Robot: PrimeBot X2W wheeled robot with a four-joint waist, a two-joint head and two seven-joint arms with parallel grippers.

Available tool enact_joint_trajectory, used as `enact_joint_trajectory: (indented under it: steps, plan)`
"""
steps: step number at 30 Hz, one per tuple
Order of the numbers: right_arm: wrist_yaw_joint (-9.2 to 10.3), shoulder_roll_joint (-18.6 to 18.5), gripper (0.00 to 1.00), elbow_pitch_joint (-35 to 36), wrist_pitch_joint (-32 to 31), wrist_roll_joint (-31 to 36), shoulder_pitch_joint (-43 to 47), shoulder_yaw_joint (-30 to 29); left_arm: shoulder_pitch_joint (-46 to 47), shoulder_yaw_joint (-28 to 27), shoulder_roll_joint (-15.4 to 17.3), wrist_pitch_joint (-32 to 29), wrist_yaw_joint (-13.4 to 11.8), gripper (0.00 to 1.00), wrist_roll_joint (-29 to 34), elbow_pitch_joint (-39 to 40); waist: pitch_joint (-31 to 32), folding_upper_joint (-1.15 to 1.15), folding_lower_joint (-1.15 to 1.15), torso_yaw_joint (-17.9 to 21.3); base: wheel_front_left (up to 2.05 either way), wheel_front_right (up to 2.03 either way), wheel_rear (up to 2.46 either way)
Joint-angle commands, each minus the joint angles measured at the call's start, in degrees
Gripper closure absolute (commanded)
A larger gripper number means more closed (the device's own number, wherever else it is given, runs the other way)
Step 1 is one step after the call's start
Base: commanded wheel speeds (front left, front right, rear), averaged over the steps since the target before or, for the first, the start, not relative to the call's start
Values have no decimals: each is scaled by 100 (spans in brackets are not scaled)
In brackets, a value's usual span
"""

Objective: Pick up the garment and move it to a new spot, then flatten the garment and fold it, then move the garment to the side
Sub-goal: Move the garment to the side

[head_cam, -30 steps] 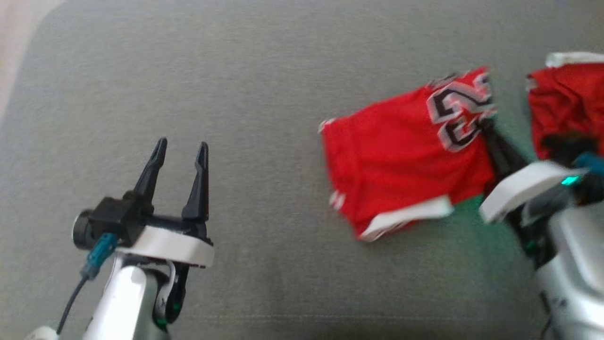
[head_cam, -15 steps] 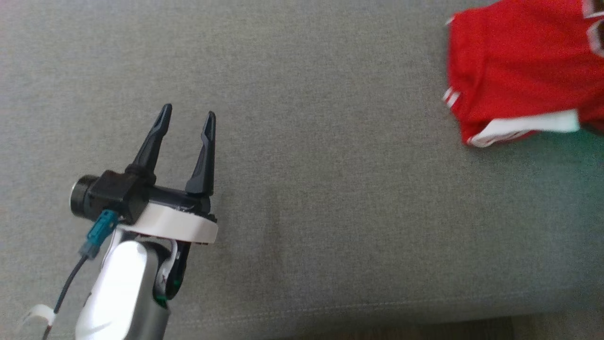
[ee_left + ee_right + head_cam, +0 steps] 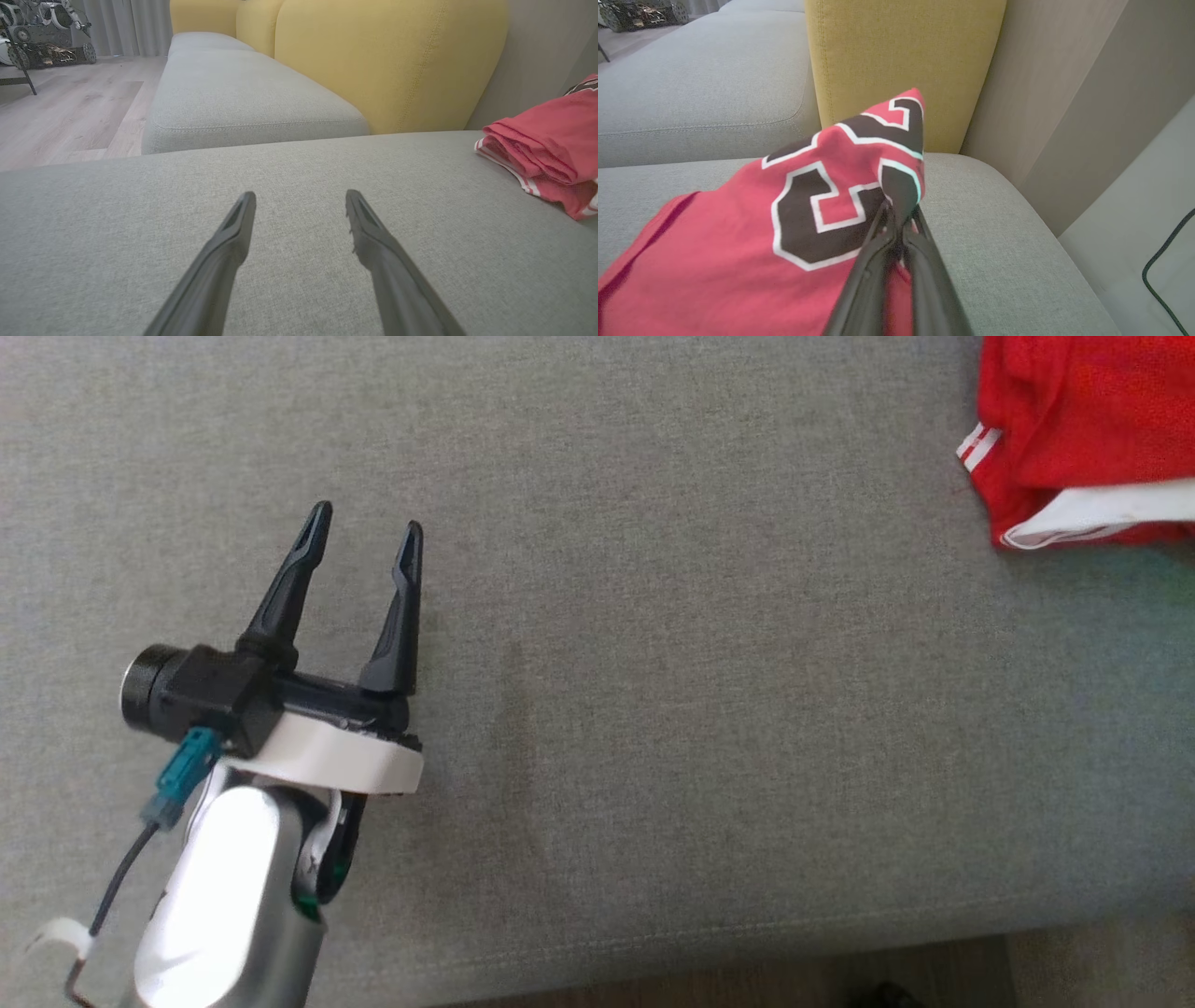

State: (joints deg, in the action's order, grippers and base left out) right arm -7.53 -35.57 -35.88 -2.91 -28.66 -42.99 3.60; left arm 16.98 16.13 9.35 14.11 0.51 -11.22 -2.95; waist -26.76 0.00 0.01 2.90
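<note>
Clearly folded, the garment (image 3: 1074, 411) is a red mesh jersey with white trim, thin white stripes at one edge and a big black number outlined in white. It lies at the far right of the grey sofa seat (image 3: 653, 709) in the head view, close to the seat's right end, with one printed corner lifted off the cushion. Behind the seat stand mustard-yellow back cushions (image 3: 383, 60). A second grey seat (image 3: 233, 93) runs away to the left beside a pale wood floor (image 3: 70, 107). Right of the sofa is a beige wall (image 3: 1064, 93), with a black cable (image 3: 1162, 275) on a pale surface below. The left gripper (image 3: 367, 520) hovers over the seat, well apart from the garment, its fingers spread wide with nothing between them. The right gripper (image 3: 899, 217) has its fingers pinched tight on the garment's numbered corner, holding it raised.
</note>
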Motion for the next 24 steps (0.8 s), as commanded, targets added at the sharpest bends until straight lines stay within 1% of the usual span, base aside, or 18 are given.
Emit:
enact_joint_trajectory:
  steps: [1, 5, 10, 14, 18, 24]
  plan:
    - [4, -209, 0, 128, 66, 24, -53, 33, 184, -152, 140, -9, 3, 0, 41, 218, -24, 0, -1, 18, 0, 0, 0]
    - [4, -148, 0, -58, 223, 61, -103, 82, 221, -149, 169, -9, -3, 0, 33, 206, -56, 0, -1, 61, 0, 0, 0]
    - [4, -28, 0, -178, 458, 75, -49, 157, 181, -151, 191, 0, -19, 0, 1, 136, 64, 0, -1, 126, 0, 0, 0]
    - [4, 215, 0, -103, 760, 129, 124, 72, 63, -173, 216, 8, -42, 0, -49, 61, 264, 0, -1, 177, 0, 0, 0]
    - [4, 699, 0, 151, 1057, 316, 486, -108, -121, -217, 212, 14, -112, 0, -118, 5, 518, 0, -1, 228, 0, 0, 0]
    - [4, 1606, 0, 759, 1330, 773, 1283, -361, -368, -280, 196, 24, -186, 0, -239, -37, 899, 0, -1, 216, 0, 0, 0]
